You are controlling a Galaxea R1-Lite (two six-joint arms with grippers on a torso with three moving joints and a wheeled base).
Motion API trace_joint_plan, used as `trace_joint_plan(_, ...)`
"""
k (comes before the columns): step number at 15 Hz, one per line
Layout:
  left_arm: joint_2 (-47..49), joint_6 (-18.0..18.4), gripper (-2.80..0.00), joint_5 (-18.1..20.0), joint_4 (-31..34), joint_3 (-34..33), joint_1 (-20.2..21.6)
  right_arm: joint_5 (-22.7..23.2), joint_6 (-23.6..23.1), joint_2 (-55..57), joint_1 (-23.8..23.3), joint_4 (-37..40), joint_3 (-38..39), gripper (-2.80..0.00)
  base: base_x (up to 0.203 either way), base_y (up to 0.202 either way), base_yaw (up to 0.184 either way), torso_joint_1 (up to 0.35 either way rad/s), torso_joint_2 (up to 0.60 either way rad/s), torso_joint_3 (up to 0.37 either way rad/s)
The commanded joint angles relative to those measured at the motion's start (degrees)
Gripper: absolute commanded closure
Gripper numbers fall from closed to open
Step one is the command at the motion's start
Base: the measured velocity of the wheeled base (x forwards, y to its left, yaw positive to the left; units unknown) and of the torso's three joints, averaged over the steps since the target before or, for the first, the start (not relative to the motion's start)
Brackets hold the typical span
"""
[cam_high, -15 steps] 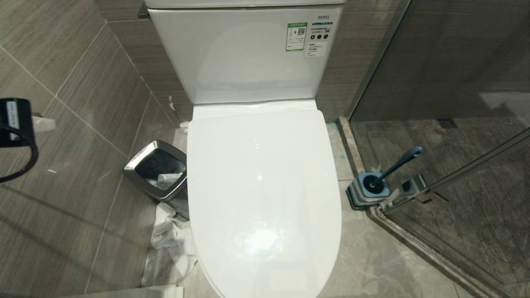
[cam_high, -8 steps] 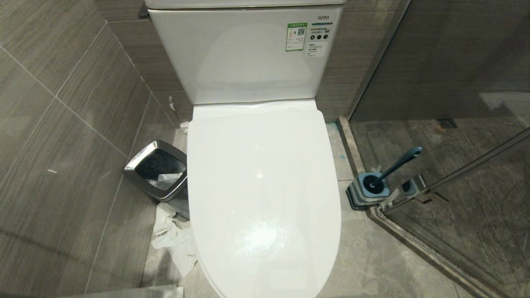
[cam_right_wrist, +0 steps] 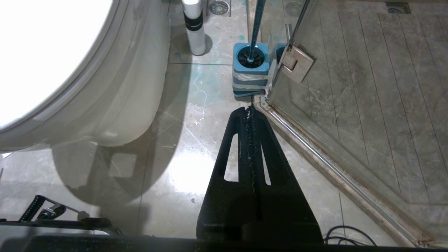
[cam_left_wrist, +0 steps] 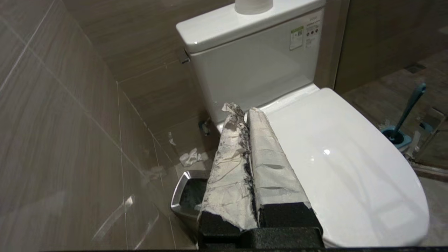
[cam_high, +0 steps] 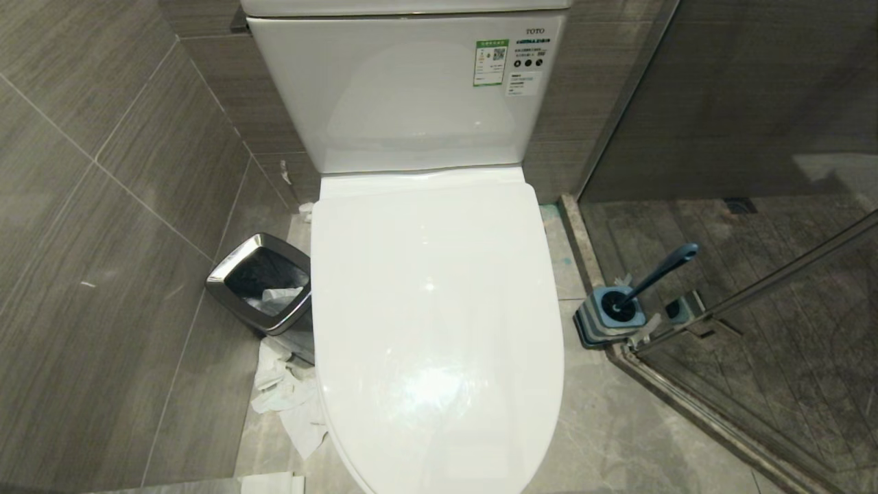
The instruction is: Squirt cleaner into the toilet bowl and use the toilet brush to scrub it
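Our left claw (cam_left_wrist: 245, 115), its fingers wrapped in crumpled paper and pressed together on nothing, hung above the left side of the toilet (cam_high: 435, 329), near the bin (cam_high: 260, 285). Our right claw (cam_right_wrist: 250, 112) was closed and empty too, low over the floor and pointing at the brush (cam_high: 658, 274), which leaned in its holder (cam_high: 607, 319) against the glass door (cam_high: 754, 288) on the toilet's right.

The lid (cam_high: 432, 309) lay flat over the bowl, so we judged the first risk to be there: glossy and smooth, it offered little purchase, and paper-wrapped fingers could slip off its edge or let it drop back. The brush handle sat close to the door hinge (cam_right_wrist: 297, 63), so a careless reach could knock the glass or tip the holder. We could make out no cleaner bottle for certain.

The head view showed neither arm. Only the left wrist view showed the cistern top with a white roll (cam_left_wrist: 253, 5) on it. Only the right wrist view showed a white tube with a dark band (cam_right_wrist: 194, 28) standing on the floor beside the bowl's base, and turquoise smears on the tiles.
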State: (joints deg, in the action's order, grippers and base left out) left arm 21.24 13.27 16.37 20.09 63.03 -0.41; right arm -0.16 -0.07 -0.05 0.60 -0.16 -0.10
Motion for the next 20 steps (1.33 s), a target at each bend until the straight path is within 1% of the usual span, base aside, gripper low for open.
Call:
trace_joint_plan(1, -10.7, -0.5, 0.00, -0.1, 1.4, -6.8, 0.6, 0.1, 0.0, 0.0, 0.0, 0.0, 0.0, 0.00, 0.000, 0.000, 0.000, 0.000, 0.00, 0.000)
trace_joint_plan(5, -20.3, -0.4, 0.00, -2.8, 1.6, -20.5, 0.7, 0.0, 0.0, 0.0, 0.0, 0.0, 0.0, 0.00, 0.000, 0.000, 0.000, 0.000, 0.00, 0.000)
trace_joint_plan(7, -21.0, 0.6, 0.00, -4.5, -1.4, -27.6, 0.6, 0.0, 0.0, 0.0, 0.0, 0.0, 0.0, 0.00, 0.000, 0.000, 0.000, 0.000, 0.00, 0.000)
trace_joint_plan(8, -21.1, 0.9, 0.00, -4.9, -4.9, -31.8, 0.6, 0.0, 0.0, 0.0, 0.0, 0.0, 0.0, 0.00, 0.000, 0.000, 0.000, 0.000, 0.00, 0.000)
trace_joint_plan(10, -21.2, 1.4, 0.00, -6.5, -14.4, -42.1, 0.6, 0.0, 0.0, 0.0, 0.0, 0.0, 0.0, 0.00, 0.000, 0.000, 0.000, 0.000, 0.00, 0.000)
trace_joint_plan(11, -21.2, 1.5, 0.00, -8.5, -20.2, -47.2, 0.6, 0.0, 0.0, 0.0, 0.0, 0.0, 0.0, 0.00, 0.000, 0.000, 0.000, 0.000, 0.00, 0.000)
trace_joint_plan(12, -21.2, 1.4, 0.00, -10.8, -24.7, -51.8, 0.6, 0.0, 0.0, 0.0, 0.0, 0.0, 0.0, 0.00, 0.000, 0.000, 0.000, 0.000, 0.00, 0.000)
trace_joint_plan(13, -21.2, 1.3, 0.00, -12.8, -27.5, -55.8, 0.6, 0.0, 0.0, 0.0, 0.0, 0.0, 0.0, 0.00, 0.000, 0.000, 0.000, 0.000, 0.00, 0.000)
trace_joint_plan(14, -21.2, 1.3, 0.00, -14.0, -29.3, -58.8, 0.6, 0.0, 0.0, 0.0, 0.0, 0.0, 0.0, 0.00, 0.000, 0.000, 0.000, 0.000, 0.00, 0.000)
trace_joint_plan(15, -21.2, 1.5, 0.00, -14.6, -30.5, -61.6, 0.6, 0.0, 0.0, 0.0, 0.0, 0.0, 0.0, 0.00, 0.000, 0.000, 0.000, 0.000, 0.00, 0.000)
trace_joint_plan(16, -21.2, 1.8, 0.00, -14.9, -29.9, -63.2, 0.6, 0.0, 0.0, 0.0, 0.0, 0.0, 0.0, 0.00, 0.000, 0.000, 0.000, 0.000, 0.00, 0.000)
trace_joint_plan(18, -21.2, 2.1, 0.00, -14.8, -23.0, -63.0, 0.6, 0.0, 0.0, 0.0, 0.0, 0.0, 0.0, 0.00, 0.000, 0.000, 0.000, 0.000, 0.00, 0.000)
trace_joint_plan(20, -21.2, 2.6, 0.00, -12.5, -21.9, -63.0, 0.6, 0.0, 0.0, 0.0, 0.0, 0.0, 0.0, 0.00, 0.000, 0.000, 0.000, 0.000, 0.00, 0.000)
